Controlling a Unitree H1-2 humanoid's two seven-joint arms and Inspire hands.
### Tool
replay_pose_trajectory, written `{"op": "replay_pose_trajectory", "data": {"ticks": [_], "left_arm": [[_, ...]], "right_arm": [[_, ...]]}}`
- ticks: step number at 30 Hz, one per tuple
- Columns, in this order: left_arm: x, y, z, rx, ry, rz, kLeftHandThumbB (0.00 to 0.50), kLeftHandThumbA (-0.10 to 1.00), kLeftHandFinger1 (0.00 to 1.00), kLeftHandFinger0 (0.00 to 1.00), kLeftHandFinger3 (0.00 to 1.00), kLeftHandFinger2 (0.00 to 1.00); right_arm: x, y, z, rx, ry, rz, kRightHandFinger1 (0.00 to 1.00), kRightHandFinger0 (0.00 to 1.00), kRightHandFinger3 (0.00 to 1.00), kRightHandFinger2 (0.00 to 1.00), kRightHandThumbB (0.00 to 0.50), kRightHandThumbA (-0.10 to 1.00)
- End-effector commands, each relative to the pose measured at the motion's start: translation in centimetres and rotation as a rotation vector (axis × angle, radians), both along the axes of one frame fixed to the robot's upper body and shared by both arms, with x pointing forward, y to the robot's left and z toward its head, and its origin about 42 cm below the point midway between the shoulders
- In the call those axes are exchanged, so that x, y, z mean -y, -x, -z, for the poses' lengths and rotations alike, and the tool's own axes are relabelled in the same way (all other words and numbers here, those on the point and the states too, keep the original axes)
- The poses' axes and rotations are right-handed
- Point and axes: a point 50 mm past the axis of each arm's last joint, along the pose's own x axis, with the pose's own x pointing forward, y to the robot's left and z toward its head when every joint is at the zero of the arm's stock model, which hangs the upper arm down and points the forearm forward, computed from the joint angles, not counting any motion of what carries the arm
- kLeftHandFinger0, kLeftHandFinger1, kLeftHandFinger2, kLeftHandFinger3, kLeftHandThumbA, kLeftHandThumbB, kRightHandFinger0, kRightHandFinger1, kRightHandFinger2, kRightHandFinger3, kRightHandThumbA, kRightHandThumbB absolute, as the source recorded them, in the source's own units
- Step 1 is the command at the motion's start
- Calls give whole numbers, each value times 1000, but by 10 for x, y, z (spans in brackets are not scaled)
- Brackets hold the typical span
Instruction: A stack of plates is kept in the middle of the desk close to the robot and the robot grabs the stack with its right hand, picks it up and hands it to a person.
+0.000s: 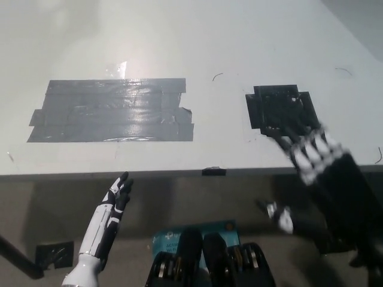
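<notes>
Right hand [326, 173], black, hangs at the near edge of the table [179, 36], its fingers spread apart and holding nothing; the picture blurs it somewhat. Left hand [116, 194], white, rests below the table edge at the lower left, fingers straight and loosely apart, also empty.

No stack of plates shows anywhere on the table, so the thing to grab is not in view. By my judgement either the handover is finished or the grab has not begun; the next move cannot be planned until plates appear.

Farther out on the table: one black square patch [281, 107] just beyond the right hand, and one broad grey tape patch [111, 110] to the left.
</notes>
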Motion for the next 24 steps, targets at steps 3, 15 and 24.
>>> {"op": "replay_pose_trajectory", "data": {"ticks": [3,15,24], "left_arm": [[-7,3,-11,57,-22,-2,0,1000,1000,1000,1000,1000],[-7,9,-6,45,16,-2,0,1000,1000,1000,1000,1000],[-8,10,-4,54,26,-3,0,1000,1000,1000,1000,1000]], "right_arm": [[37,61,26,-341,-668,-81,1000,1000,1000,1000,388,949],[-8,13,129,-777,-921,-104,1000,1000,1000,1000,330,1000],[-7,6,152,-863,-888,-87,1000,1000,1000,1000,360,1000]]}}
